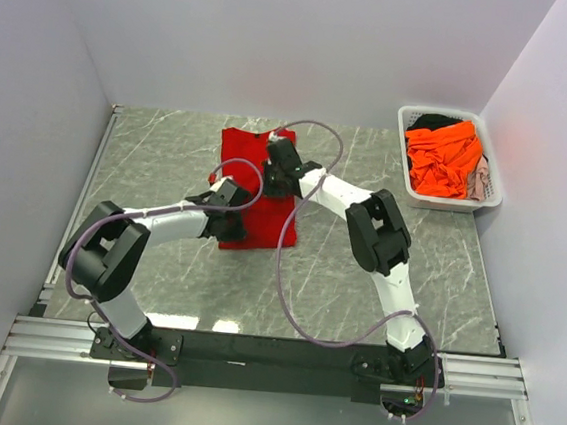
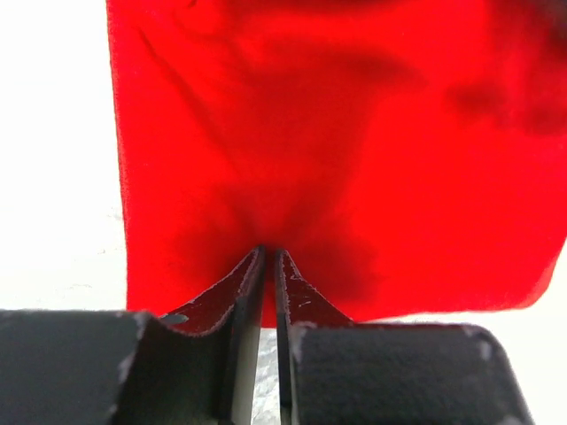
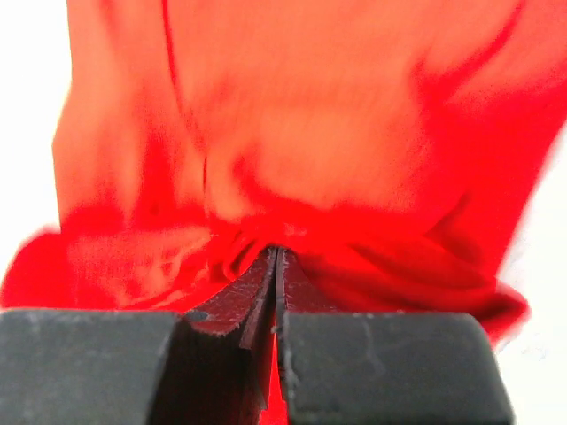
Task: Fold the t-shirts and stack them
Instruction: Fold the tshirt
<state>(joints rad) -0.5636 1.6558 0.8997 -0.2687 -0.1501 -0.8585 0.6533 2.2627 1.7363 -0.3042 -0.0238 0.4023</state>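
Note:
A bright red t-shirt (image 1: 253, 164) lies partly folded on the marble table, at its middle. My left gripper (image 1: 227, 189) is over the shirt's left edge; in the left wrist view it (image 2: 269, 252) is shut, pinching the red cloth (image 2: 337, 142) near its hem. My right gripper (image 1: 276, 162) is over the shirt's right side, and in the right wrist view it (image 3: 276, 252) is shut on a bunched fold of red cloth (image 3: 292, 133). An orange t-shirt (image 1: 444, 158) lies in the basket with a dark one (image 1: 435, 120) and a pale one (image 1: 482, 178).
A white slotted basket (image 1: 408, 134) stands at the table's back right corner. White walls close in the table at the back and both sides. Purple cables loop from both arms over the table's middle.

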